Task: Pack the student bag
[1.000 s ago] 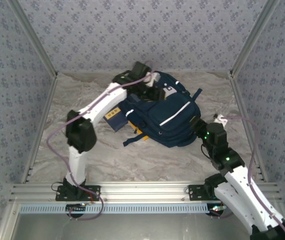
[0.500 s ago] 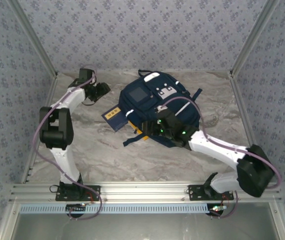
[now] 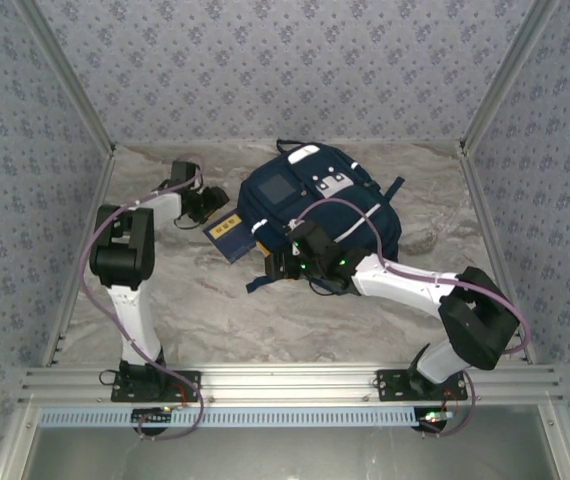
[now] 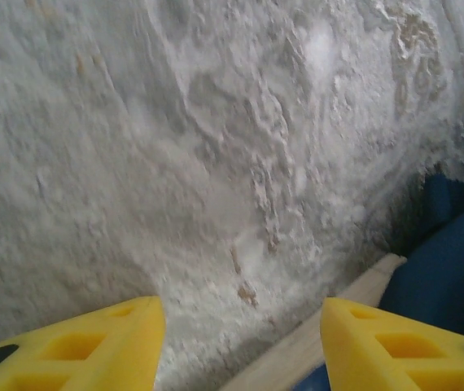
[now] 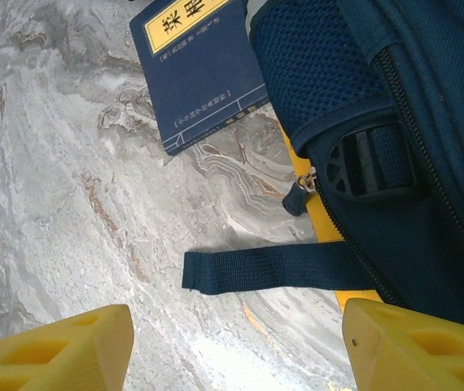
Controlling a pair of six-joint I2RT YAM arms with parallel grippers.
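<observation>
On your left, the left pincer (image 4: 238, 308) hangs open over the marbled worktop (image 3: 215, 320), with nothing between its jaws, just beside the navy book (image 3: 229, 236) with the yellow label. That book lies flat against the left edge of the student bag (image 3: 315, 200), which rests at the back centre of the worktop. Your right pincer (image 5: 236, 309) is open and empty too, low by the bag's near-left corner, above a loose strap (image 5: 273, 267).

Navy student bag (image 3: 265, 205), yellow-labelled navy book (image 3: 227, 236), grey-veined marble table (image 3: 215, 312).
</observation>
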